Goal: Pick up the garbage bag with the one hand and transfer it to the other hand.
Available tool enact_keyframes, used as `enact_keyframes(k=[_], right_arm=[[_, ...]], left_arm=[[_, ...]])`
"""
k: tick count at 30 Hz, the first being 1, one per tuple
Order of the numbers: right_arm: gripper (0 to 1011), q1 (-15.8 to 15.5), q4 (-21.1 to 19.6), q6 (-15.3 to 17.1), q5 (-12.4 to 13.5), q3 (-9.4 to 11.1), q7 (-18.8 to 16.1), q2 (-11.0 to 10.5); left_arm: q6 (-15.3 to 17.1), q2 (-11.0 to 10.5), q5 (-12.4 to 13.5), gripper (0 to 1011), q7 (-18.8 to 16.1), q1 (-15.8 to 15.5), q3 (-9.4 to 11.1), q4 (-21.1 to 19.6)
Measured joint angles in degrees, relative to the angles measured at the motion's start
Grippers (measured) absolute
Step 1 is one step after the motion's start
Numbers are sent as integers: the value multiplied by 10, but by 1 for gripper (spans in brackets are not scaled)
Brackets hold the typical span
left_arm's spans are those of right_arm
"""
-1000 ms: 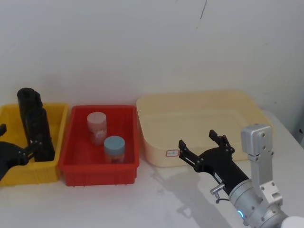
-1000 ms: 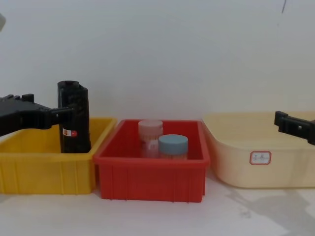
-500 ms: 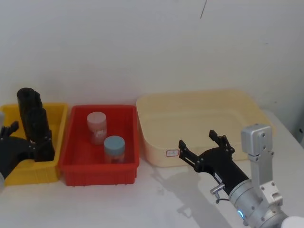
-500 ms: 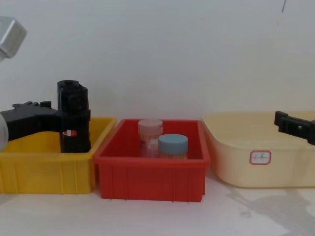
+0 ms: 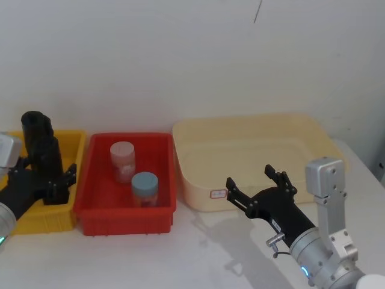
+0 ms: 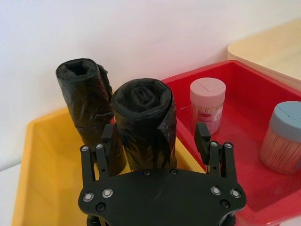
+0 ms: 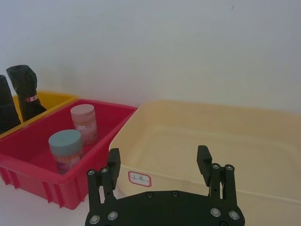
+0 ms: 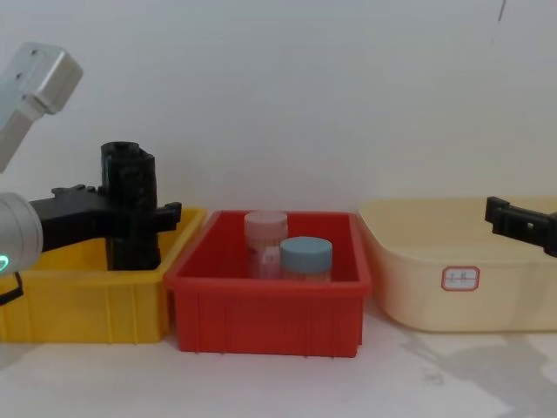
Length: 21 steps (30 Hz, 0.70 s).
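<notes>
The left gripper [image 6: 154, 132] sits level over the yellow bin [image 6: 33, 155] with its fingers spread to either side of the garbage bag [image 6: 143, 117], not clamped on it. In the left wrist view a clear gap shows between the roll and one finger. The other finger lies close along the roll's side, and whether it touches cannot be told. The bag stands upright toward the front of the bin, its rolled top well above the rim. Just behind it, nearer the wall and a little farther left, stands a second black roll [image 6: 87, 101], crumpled and hollow at the top. Just beside the yellow bin on the right is the red bin [image 5: 129, 218], holding a pink-lidded jar [image 5: 122, 159] toward the back and a blue-lidded jar [image 5: 144, 186] nearer the front, both upright. Beyond that sits a cream tub [image 5: 252, 126] with a small label [image 5: 218, 194] on its front wall. The right gripper [image 5: 250, 176] hangs above the white table [image 5: 198, 259] just before the tub's front wall, with its fingers wide apart and holding nothing, well apart from the bag.
</notes>
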State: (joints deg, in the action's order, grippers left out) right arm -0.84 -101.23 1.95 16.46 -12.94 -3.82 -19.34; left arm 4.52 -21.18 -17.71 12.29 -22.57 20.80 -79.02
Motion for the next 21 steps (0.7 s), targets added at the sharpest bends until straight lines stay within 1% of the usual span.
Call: enact_keyframes(k=[2, 3, 5, 7, 9, 10, 11, 12, 15, 16, 17, 18, 21], right_arm=[[1000, 0, 0, 0, 0, 0, 0, 0], [1000, 0, 0, 0, 0, 0, 0, 0], [1000, 0, 0, 0, 0, 0, 0, 0], [1000, 0, 0, 0, 0, 0, 0, 0], [1000, 0, 0, 0, 0, 0, 0, 0], [1000, 0, 0, 0, 0, 0, 0, 0], [1000, 0, 0, 0, 0, 0, 0, 0], [1000, 0, 0, 0, 0, 0, 0, 0], [1001, 0, 0, 0, 0, 0, 0, 0], [1000, 0, 0, 0, 0, 0, 0, 0], [1000, 0, 0, 0, 0, 0, 0, 0], [1000, 0, 0, 0, 0, 0, 0, 0], [1000, 0, 0, 0, 0, 0, 0, 0]], left_arm=[[-1, 1, 3, 984, 2, -4, 2, 6], [-1, 2, 4, 950, 3, -6, 3, 8], [-1, 3, 5, 926, 4, -8, 4, 11], [-2, 4, 7, 848, 6, -11, 5, 15], [-3, 4, 9, 830, 7, -14, 6, 19], [-3, 5, 10, 777, 8, -15, 7, 19], [-3, 5, 10, 765, 8, -15, 7, 20], [-3, 5, 11, 711, 9, -17, 8, 22], [-4, 6, 12, 628, 10, -19, 9, 25], [-4, 6, 13, 583, 10, -19, 9, 25], [-4, 6, 13, 568, 11, -20, 9, 26], [-4, 6, 14, 525, 11, -20, 9, 27], [-4, 7, 14, 475, 12, -22, 10, 29]])
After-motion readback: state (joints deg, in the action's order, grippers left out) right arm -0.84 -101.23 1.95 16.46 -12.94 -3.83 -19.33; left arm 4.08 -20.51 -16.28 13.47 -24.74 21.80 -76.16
